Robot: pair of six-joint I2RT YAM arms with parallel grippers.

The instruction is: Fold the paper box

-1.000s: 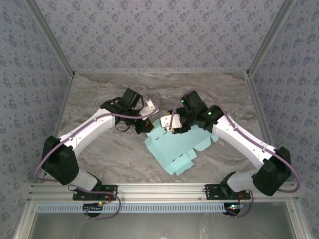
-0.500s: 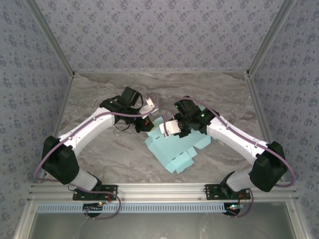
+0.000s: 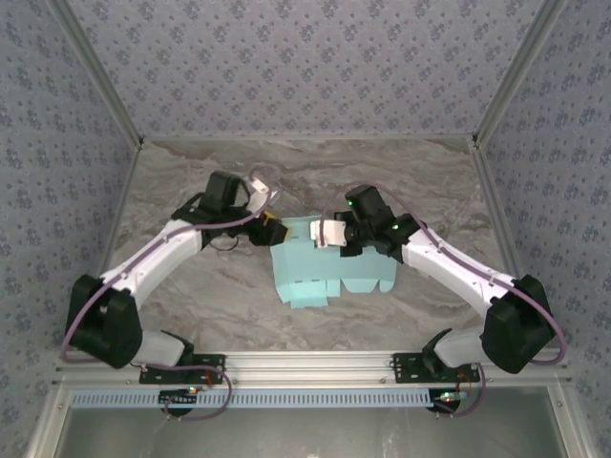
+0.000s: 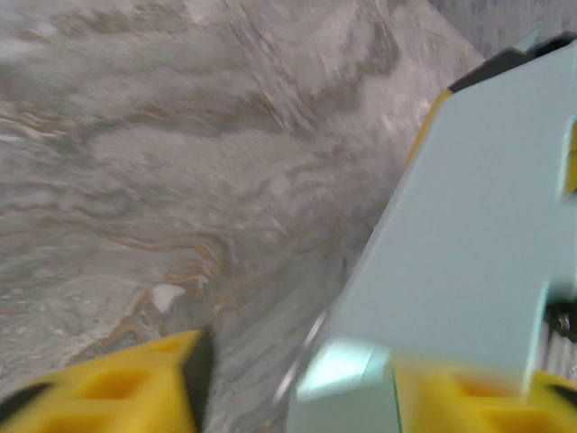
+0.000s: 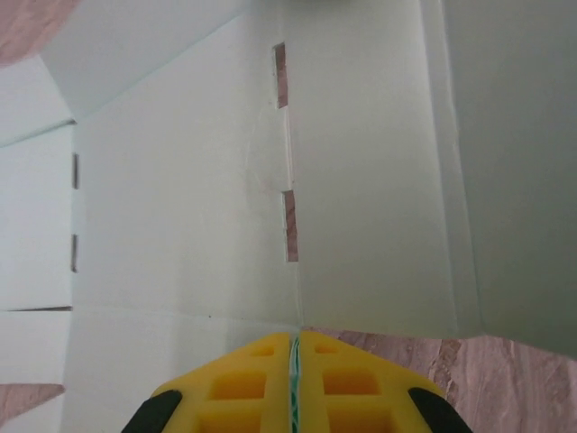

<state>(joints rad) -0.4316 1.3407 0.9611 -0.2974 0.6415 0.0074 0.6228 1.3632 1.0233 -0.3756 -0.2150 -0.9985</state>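
Now left pincer (image 3: 270,227) opened, right pincer (image 5: 296,379) pinching rotated paper box (image 3: 315,269)

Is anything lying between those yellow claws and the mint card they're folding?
Nothing visible does. The right gripper is shut on an edge of the paper box, and the open left gripper sits right at the card's other side.

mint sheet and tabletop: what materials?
Mint-green die-cut partly folded sheet: thin matte card, apparently; clean slits and crisp creases, no gloss.
Grey veined tabletop: marble look, dull sheen; real stone or printed laminate, cannot tell.
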